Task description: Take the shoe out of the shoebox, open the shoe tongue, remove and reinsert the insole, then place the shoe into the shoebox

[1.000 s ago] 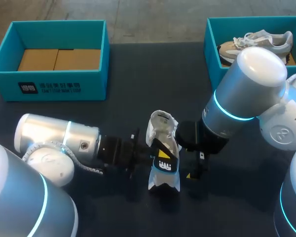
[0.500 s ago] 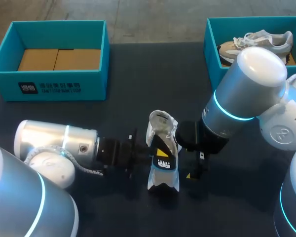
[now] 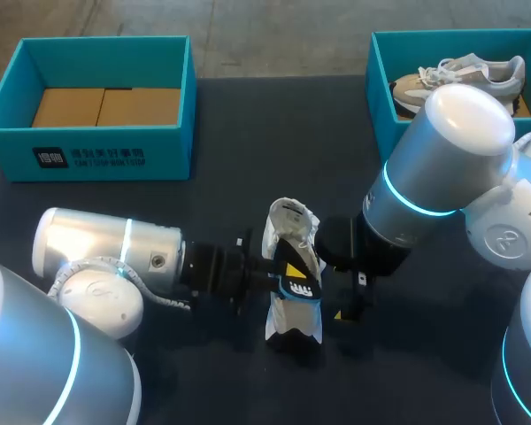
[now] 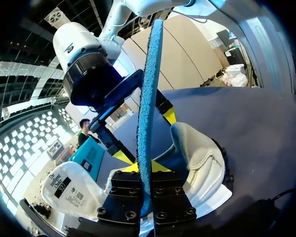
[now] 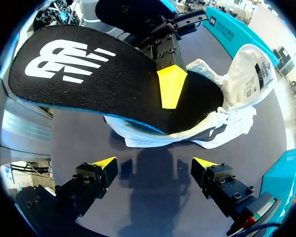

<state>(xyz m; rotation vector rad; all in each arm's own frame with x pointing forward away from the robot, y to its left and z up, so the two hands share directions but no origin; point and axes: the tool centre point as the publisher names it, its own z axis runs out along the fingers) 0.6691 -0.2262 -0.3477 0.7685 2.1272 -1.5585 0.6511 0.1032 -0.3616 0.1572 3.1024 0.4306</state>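
Head view, from the left: an open teal cardboard shoebox (image 3: pixel 88 150) stands at the far left of the dark counter (image 3: pixel 248 133), showing only its brown card lining. Your left gripper (image 3: pixel 267 282) comes in low from the left and is clamped on the black-topped, blue-edged foam insole (image 3: pixel 299 282). The left wrist view shows the insole edge-on between the fingers, running straight out along them.

The white and grey mesh shoe (image 3: pixel 288 226) lies on the counter just beneath it with its white tongue pulled open. Its long axis runs away from you, across the left arm's reach. In the right wrist view, one end of the insole overlaps the shoe's opening and the rest juts out beyond it. You'll likely need to line up the two lengths; the left arm holds that job.

Your right gripper (image 5: pixel 152 165) sits wide open and empty, just right of the shoe. At the far right, a second teal box (image 3: pixel 379 88) holds a beige sneaker (image 3: pixel 460 75).
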